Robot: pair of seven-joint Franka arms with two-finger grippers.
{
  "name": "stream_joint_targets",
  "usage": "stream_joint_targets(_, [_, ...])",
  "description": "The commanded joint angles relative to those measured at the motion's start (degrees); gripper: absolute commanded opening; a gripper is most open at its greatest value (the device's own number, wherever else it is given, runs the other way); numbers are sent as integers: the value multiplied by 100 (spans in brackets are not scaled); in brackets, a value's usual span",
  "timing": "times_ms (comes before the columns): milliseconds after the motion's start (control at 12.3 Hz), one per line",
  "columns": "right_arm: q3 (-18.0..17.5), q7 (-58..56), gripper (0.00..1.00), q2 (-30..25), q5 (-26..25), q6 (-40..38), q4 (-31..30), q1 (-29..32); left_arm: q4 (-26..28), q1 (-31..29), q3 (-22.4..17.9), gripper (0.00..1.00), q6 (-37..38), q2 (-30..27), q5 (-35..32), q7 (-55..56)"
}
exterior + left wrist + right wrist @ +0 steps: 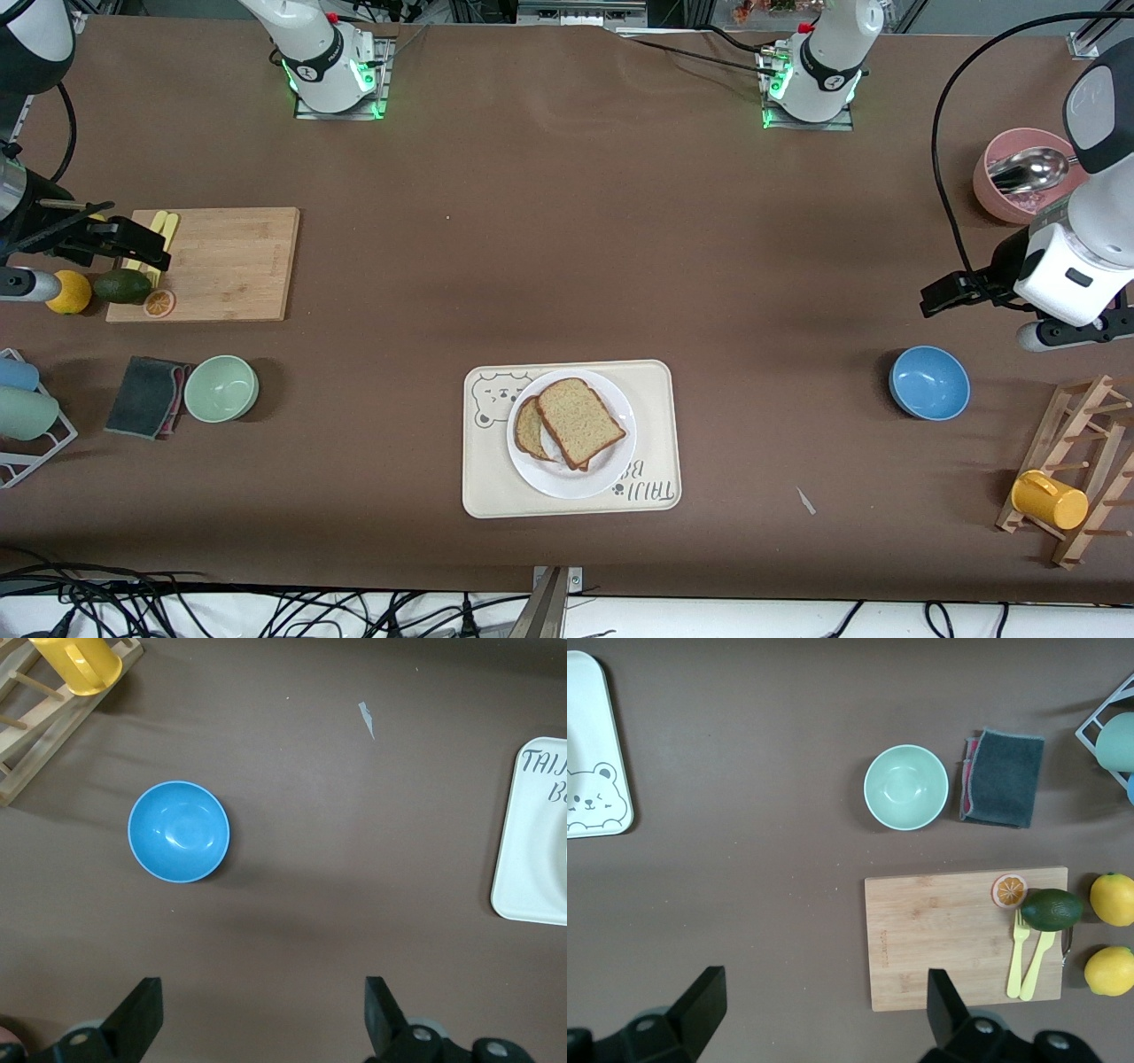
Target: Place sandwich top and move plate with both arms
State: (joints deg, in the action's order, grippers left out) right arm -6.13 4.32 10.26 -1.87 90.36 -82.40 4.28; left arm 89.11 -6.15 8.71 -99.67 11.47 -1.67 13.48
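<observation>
Seen from the front camera, near six o'clock on the table: the plate point(567, 483), sitting on a cream bear-print tray point(483, 478). On the plate, the sandwich top point(580, 422), laid flat and skewed over a second slice point(529, 430) whose crust edge pokes out toward the right arm's end. Touched by neither claw.

Up in the air at about three o'clock of that view: the left gripper point(941, 297) point(261, 1019), fingers spread wide with nothing between them, hanging over bare brown cloth beside a blue bowl point(928, 382). From there, plate and bread at roughly eight o'clock, well apart, with the bowl and a stretch of table between.

Up at about nine o'clock: the right gripper point(133, 248) point(824, 1010), likewise gaping and empty, poised over the edge of a wooden cutting board point(221, 261) close to an avocado point(122, 285). From there, plate and bread at about four o'clock, also well apart, with a pale green bowl point(221, 387) lying between.

Only the corners of the tray caught in either wrist view, plate and bread out of both.
</observation>
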Motion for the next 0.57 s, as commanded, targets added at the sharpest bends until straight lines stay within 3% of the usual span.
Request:
stream_joint_targets(0, [-20,-46,100,55,-50,-142,154,29,221,-140,25,100,-18,-294,-158,7])
stream_joint_targets(486, [-20,-19,100,55,-50,-133,154,20,239,-79,-176,100,149,-708,43,-188])
